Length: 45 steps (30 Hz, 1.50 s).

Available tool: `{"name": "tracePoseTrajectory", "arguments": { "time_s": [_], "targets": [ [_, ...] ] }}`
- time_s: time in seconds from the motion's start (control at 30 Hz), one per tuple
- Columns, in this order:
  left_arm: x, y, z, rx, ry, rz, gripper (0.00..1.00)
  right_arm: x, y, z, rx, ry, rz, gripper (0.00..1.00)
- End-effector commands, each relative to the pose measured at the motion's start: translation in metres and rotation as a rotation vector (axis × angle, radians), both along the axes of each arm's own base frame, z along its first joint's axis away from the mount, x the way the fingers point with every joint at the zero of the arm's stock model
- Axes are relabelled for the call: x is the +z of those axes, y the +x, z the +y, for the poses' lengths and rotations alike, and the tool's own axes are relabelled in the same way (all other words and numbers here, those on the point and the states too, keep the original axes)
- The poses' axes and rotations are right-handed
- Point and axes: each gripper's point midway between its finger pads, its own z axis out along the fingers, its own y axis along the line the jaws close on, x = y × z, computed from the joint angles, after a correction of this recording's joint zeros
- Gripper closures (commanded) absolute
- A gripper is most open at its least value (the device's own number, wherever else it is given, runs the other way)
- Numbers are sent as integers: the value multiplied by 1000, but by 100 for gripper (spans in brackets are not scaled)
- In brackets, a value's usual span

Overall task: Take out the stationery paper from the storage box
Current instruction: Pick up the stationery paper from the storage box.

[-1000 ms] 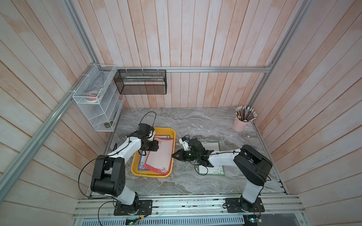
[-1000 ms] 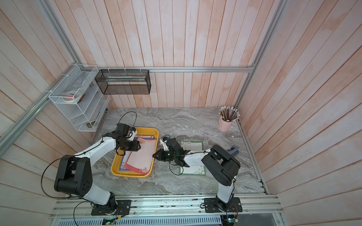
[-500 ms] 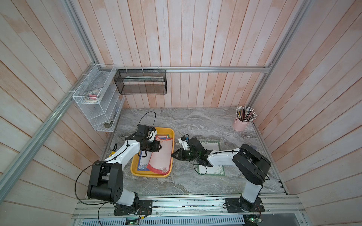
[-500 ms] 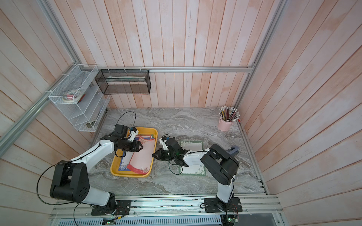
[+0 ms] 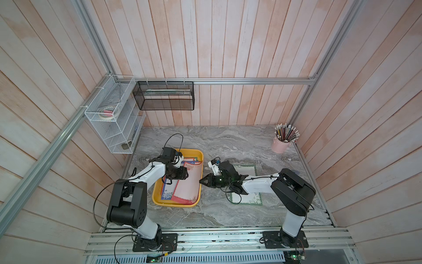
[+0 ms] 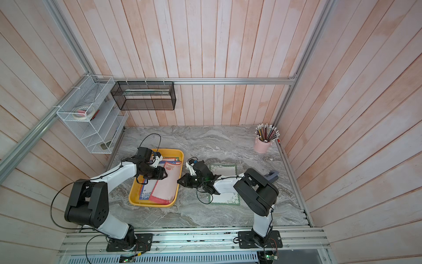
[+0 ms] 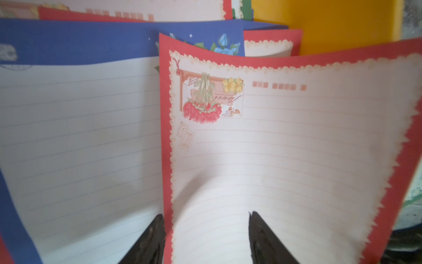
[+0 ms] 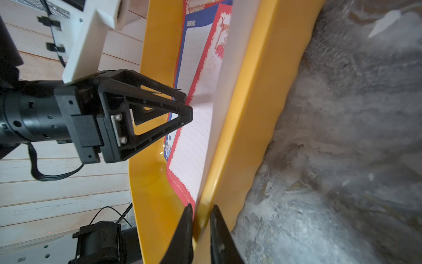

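Observation:
The yellow storage box (image 5: 175, 204) (image 6: 150, 204) lies left of centre on the marble table. Stationery paper lies in it: a red-bordered sheet (image 5: 189, 185) (image 7: 296, 148) on top, bowed up against the right wall, and a blue-bordered sheet (image 5: 167, 190) (image 7: 80, 137) beneath. My left gripper (image 5: 186, 174) (image 7: 205, 214) is open, fingertips down on the paper, one on each side of the red sheet's left edge. My right gripper (image 5: 201, 181) (image 8: 202, 206) is shut on the box's right wall (image 8: 251, 114), the red sheet's edge at its inner finger. A green-bordered sheet (image 5: 247, 169) lies on the table under the right arm.
A pink cup of pencils (image 5: 283, 142) stands at the back right corner. A black mesh basket (image 5: 163, 98) hangs on the back wall. A white wire rack (image 5: 114, 121) is fixed to the left wall above the table's left edge.
My left gripper has moved down a little, with the red-bordered sheet bowed up against the right wall. The right gripper has stayed on the wall.

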Motion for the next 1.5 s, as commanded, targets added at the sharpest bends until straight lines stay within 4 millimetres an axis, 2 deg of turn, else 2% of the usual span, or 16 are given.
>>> {"name": "tracePoseTrajectory", "arguments": {
  "time_s": [0.0,0.43,0.63,0.83,1.2,1.33,1.47],
  "targets": [
    [3,5,0,12,2,-2,40,-16,-4,-1,5,-30,23,83],
    [27,3,-27,-21,-194,-28,40,-15,-4,-2,-1,-28,21,83],
    [35,5,-31,-16,-234,-40,40,-14,-4,-3,-5,-27,21,83],
    [24,4,-25,7,-199,-10,39,-15,-4,-2,-4,-28,22,83],
    [14,2,-28,14,-213,37,37,-15,-4,-1,4,-29,22,83],
    [5,0,-29,21,-214,80,37,-15,-4,0,7,-28,25,83],
    [-9,-1,-21,44,-160,123,37,-15,-4,1,13,-26,25,83]
  ]
}}
